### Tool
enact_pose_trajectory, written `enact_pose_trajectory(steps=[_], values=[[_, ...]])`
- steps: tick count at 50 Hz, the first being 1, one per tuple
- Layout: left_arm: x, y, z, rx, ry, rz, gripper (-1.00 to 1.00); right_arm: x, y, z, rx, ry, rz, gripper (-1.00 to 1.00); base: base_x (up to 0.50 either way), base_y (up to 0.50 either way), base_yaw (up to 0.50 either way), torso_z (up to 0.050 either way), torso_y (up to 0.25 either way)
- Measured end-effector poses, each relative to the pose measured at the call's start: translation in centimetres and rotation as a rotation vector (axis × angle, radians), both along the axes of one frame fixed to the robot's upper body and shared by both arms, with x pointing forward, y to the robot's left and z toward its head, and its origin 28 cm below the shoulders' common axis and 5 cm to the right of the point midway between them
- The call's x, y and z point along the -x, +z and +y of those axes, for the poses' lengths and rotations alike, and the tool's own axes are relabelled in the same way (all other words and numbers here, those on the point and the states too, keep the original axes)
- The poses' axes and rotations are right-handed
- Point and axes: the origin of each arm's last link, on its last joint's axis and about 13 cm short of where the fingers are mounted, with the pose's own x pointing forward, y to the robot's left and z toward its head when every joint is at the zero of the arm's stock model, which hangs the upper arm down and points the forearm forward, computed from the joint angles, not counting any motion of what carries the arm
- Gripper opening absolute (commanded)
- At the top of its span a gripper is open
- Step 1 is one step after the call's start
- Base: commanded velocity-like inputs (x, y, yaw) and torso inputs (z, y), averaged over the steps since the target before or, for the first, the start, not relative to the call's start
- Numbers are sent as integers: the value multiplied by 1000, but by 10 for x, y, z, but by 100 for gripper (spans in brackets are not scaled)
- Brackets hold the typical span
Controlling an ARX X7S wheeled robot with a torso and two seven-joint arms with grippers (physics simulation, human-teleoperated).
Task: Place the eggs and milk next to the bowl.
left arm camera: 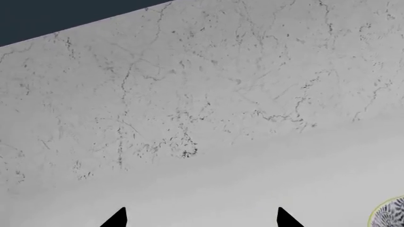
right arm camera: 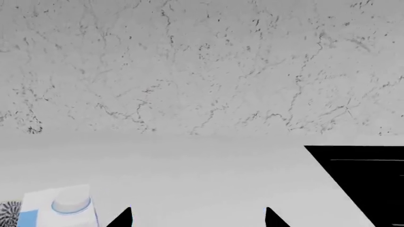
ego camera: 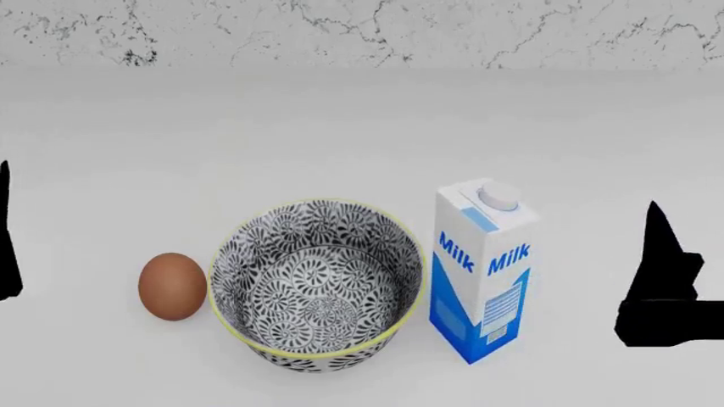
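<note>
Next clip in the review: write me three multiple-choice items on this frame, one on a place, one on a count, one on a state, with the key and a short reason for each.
1. In the head view, where does the tall white and blue milk carton stand relative to the round black-and-white floral ceramic bowl?
A. On the bowl's right side
B. Inside the bowl
C. On the bowl's left side

2. How many eggs show in the head view?
A. None
B. One
C. Three

3. What is the left end effector holding?
A. The carton
B. An egg
C. Nothing

Key: 1 A, the carton stands upright just right of the bowl's rim. 2 B, only the reddish-brown oval egg shows, left of the bowl. 3 C, the left wrist view shows the two fingertips apart with only bare white counter between them.
</note>
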Motion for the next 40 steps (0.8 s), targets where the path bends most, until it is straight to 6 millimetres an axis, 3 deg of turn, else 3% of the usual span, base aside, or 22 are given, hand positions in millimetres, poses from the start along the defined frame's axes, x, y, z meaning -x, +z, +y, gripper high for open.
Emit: enact_pose_trajectory(steps=[15,40], values=[[22,-13,-1,76,216,70,100,0,-4,-1,-23,-29,-4,100,0,0,0,0,0],[45,-44,0,235,391,187,100,0,-5,0,-35,-28,-8,100,0,0,0,0,0]])
